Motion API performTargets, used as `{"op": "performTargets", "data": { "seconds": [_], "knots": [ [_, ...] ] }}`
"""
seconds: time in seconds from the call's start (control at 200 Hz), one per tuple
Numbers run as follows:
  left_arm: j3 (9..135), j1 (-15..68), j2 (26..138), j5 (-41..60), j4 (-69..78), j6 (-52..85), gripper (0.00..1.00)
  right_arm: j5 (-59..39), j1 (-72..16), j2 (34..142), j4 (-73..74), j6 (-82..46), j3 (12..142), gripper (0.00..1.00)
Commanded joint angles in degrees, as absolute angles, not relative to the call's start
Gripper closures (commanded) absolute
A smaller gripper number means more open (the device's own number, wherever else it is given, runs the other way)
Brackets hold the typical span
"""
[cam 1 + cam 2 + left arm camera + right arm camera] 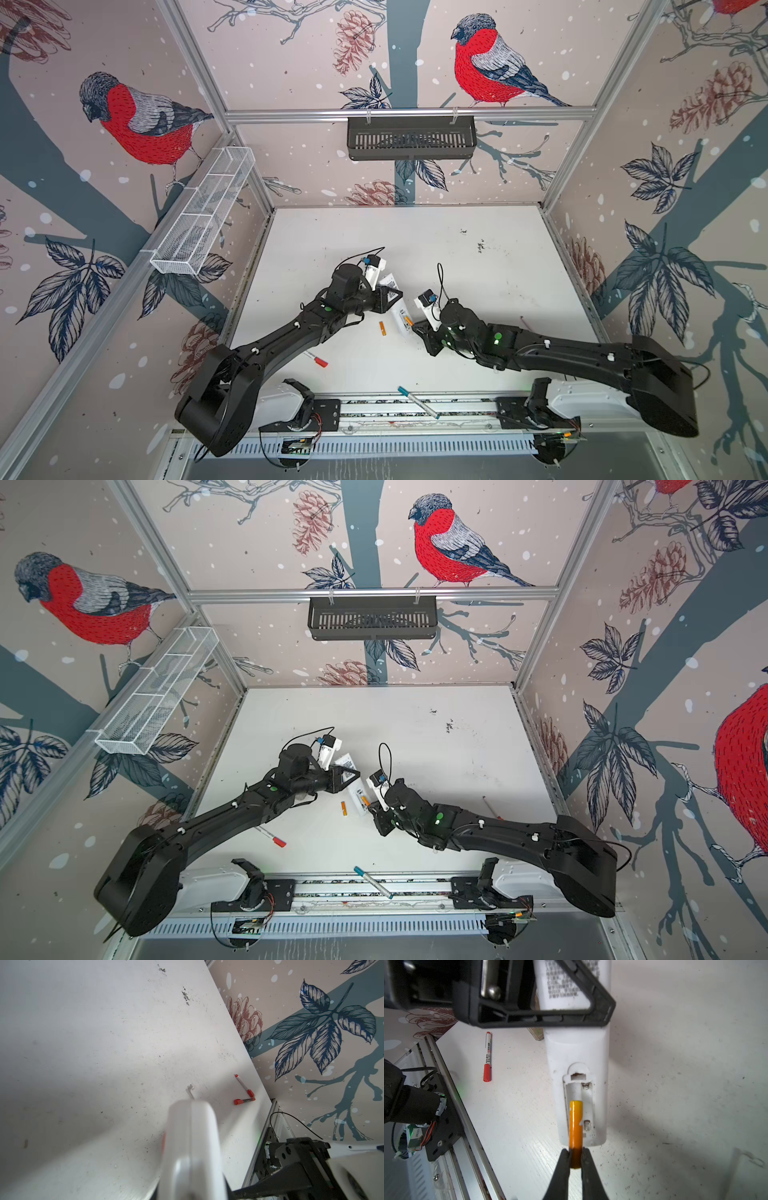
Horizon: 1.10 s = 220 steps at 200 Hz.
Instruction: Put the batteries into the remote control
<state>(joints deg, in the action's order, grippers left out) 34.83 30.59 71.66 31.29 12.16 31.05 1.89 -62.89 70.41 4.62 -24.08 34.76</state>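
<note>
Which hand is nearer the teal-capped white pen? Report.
Right. The right hand holds an orange cylindrical battery behind the pen; left hand grips the slim white remote farther back.

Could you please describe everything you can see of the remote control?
The remote control is a slim white plastic-looking bar, back up, with a printed text label near one end. The left gripper is shut on that labelled part. At the opposite end the battery compartment stands open, uncovered, its contacts looking rusty. An orange battery, gripped by the right gripper, sits partly in one slot and projects past the remote's end; the neighbouring slot is empty. Its buttons are hidden.
</note>
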Motion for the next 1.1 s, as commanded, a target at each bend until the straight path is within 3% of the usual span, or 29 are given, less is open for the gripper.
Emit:
{"op": "performTargets", "data": {
  "seconds": [0.0,1.096],
  "knots": [
    [34.41,30.38,71.1,34.72,16.75,32.29,1.0,2.7,-62.44,71.51,3.39,-25.59,36.56,0.88],
    [30.1,27.33,68.38,36.66,24.19,36.16,1.0,8.7,-61.52,80.04,0.93,-31.47,44.17,0.88]
  ]
}}
